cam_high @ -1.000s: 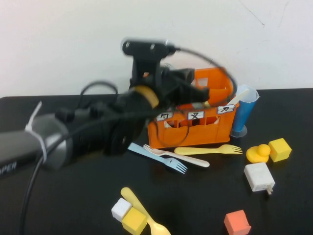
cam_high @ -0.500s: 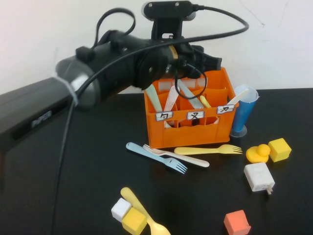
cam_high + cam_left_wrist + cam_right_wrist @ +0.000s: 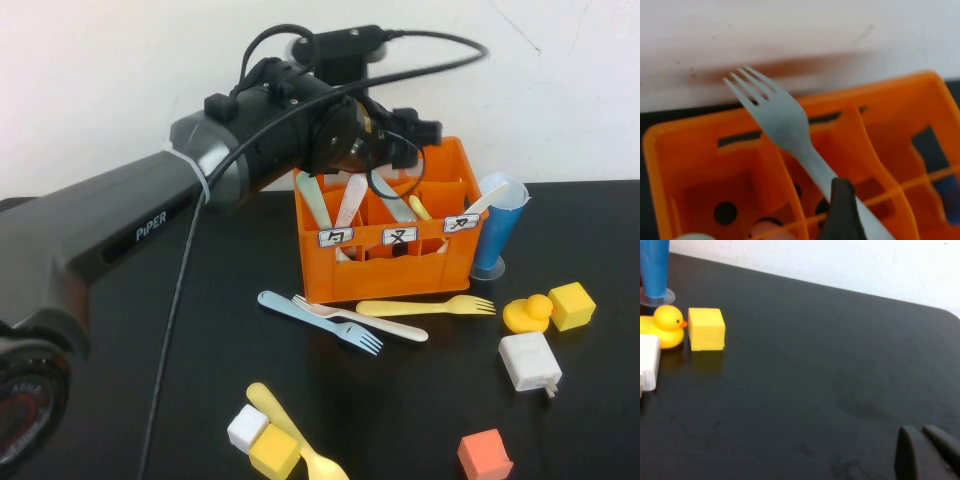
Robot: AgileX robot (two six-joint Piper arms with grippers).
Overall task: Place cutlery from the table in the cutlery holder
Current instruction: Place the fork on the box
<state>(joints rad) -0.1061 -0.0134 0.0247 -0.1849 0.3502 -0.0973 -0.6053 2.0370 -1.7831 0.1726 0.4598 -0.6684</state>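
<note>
My left gripper [image 3: 405,138] is above the back of the orange cutlery holder [image 3: 400,265], open over a grey fork [image 3: 782,120]. In the left wrist view the fork's tines point towards the wall over the holder's [image 3: 700,145] rear compartments, and one black finger [image 3: 841,207] lies on its handle. Several pastel handles [image 3: 350,205] stand in the holder. On the table [image 3: 150,380] lie a blue fork [image 3: 318,320], a pale pink fork [image 3: 385,324], a yellow fork [image 3: 425,306] and a yellow spoon [image 3: 300,445]. My right gripper [image 3: 921,430] is shut, low over bare table, off the high view.
A tall blue cup [image 3: 497,228] stands right of the holder. A yellow duck [image 3: 527,313], yellow cube [image 3: 572,305], white block [image 3: 529,361] and orange cube [image 3: 485,455] lie at the right. White and yellow cubes [image 3: 262,440] sit at the front.
My left arm has come down a little and moved over the holder's back. The cutlery on the table has not moved.
</note>
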